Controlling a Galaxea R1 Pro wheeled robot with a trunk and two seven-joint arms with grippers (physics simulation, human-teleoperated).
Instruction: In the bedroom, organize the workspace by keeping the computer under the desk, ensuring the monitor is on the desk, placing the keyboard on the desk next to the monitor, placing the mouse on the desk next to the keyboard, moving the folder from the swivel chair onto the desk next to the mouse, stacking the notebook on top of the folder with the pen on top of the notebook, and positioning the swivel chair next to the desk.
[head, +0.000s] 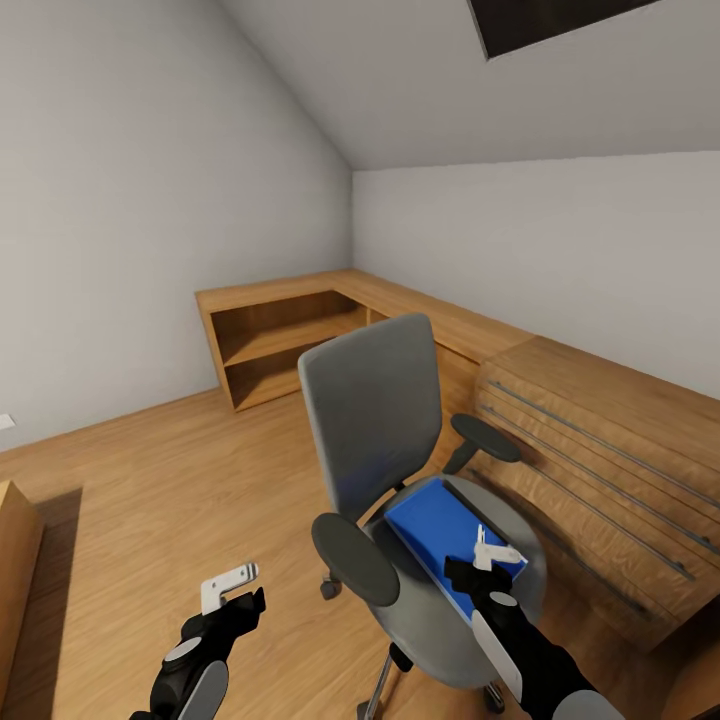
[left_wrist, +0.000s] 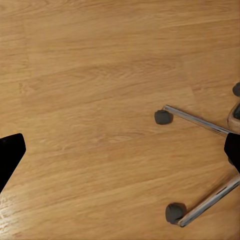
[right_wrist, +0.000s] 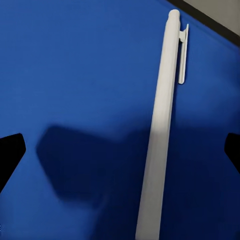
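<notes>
The right claw (head: 497, 556) hangs low at 5 o'clock in the head view, just over the folder (head: 440, 525). In the right wrist view its black fingertips (right_wrist: 11, 150) sit at opposite edges, wide apart, clamped on nothing. Between them a pale pen (right_wrist: 161, 125) with a pocket clip lies flat on the blue folder (right_wrist: 75, 75), and a soft shadow falls on the cover beside the pen.

The left claw (head: 232, 588) hangs at 7 o'clock in the head view, above bare wooden floor (head: 150, 480). The left wrist view shows one black fingertip (left_wrist: 10, 155) at each side edge, apart and empty, with the floor (left_wrist: 90, 100) below and two chrome legs with dark castors (left_wrist: 163, 117) of the chair.

The chair (head: 375, 410) stands at centre, grey, back upright, black armrests (head: 355, 560) either side. The folder lies flat on its seat. At 3 o'clock, just beside the chair, is a wooden drawer chest (head: 600, 450); at 11 o'clock, a low wooden shelf unit (head: 280, 340) runs along the wall into the corner.
</notes>
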